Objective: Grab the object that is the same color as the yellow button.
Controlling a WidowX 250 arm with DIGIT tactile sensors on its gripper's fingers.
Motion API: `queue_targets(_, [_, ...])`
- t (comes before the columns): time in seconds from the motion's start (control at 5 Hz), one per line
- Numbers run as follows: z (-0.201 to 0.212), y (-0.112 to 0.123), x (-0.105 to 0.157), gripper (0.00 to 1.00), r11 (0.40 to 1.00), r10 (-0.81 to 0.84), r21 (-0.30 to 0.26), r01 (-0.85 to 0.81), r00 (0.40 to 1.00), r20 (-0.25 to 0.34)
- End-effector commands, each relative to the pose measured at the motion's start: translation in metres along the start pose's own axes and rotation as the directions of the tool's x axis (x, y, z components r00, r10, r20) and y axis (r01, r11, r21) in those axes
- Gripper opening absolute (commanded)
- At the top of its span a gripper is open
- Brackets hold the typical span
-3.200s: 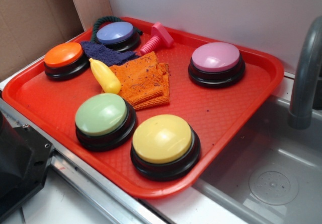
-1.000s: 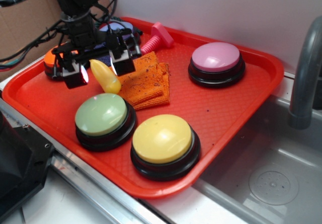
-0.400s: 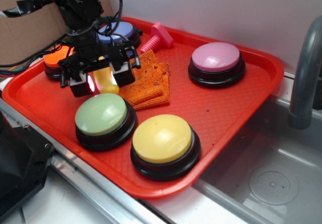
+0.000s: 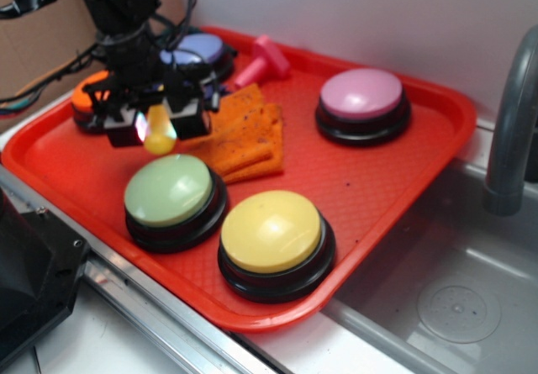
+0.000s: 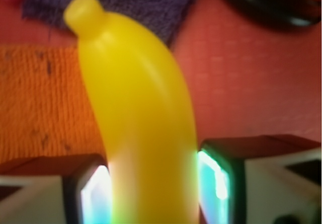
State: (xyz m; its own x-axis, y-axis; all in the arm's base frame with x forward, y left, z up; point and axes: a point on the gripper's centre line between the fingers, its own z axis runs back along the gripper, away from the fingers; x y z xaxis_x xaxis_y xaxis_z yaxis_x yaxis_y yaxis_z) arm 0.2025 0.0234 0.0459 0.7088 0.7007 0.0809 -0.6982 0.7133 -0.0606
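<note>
The pincer (image 4: 159,127) is closed on the yellow toy (image 4: 159,137), its two pads pressing the toy's sides. In the exterior view the toy sits between the pads at the back left of the red tray (image 4: 395,191), its rounded lower end showing just below them and above the tray floor; whether it touches the tray cannot be told. It hangs just behind the green button (image 4: 171,193) and just left of the orange cloth (image 4: 244,134).

The wrist view shows the toy (image 5: 138,128) filling the middle of the frame, glossy and tapered, its narrow knobbed tip pointing away from the camera. Both pads (image 5: 85,196) flank its thicker end, glowing pale blue-green where they meet it. Beneath it lie the orange cloth (image 5: 43,100) on the left, a dark blue cloth (image 5: 126,0) at the top, and red tray floor (image 5: 246,83) on the right.

The yellow button (image 4: 274,238) stands at the tray's front edge, well apart from the toy, beside the green button. The pink button (image 4: 363,103) stands at the back right; the orange button (image 4: 87,98) and the blue button (image 4: 199,53) are partly hidden behind the arm.
</note>
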Motion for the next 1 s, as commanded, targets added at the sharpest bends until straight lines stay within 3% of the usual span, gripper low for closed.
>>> queue_targets(0.0, [0.081, -0.009, 0.012, 0.00, 0.924, -0.378, 0.044, 0.381, 0.924, -0.053])
queue_targets(0.2, [0.112, -0.015, 0.006, 0.00, 0.850, -0.527, 0.009, 0.527, 0.849, -0.044])
queue_targets(0.4, [0.141, -0.019, -0.003, 0.00, 0.792, -0.610, 0.000, 0.610, 0.792, 0.003])
queue_targets(0.8, [0.146, -0.011, -0.004, 0.00, 0.803, -0.588, -0.064, 0.593, 0.805, 0.082])
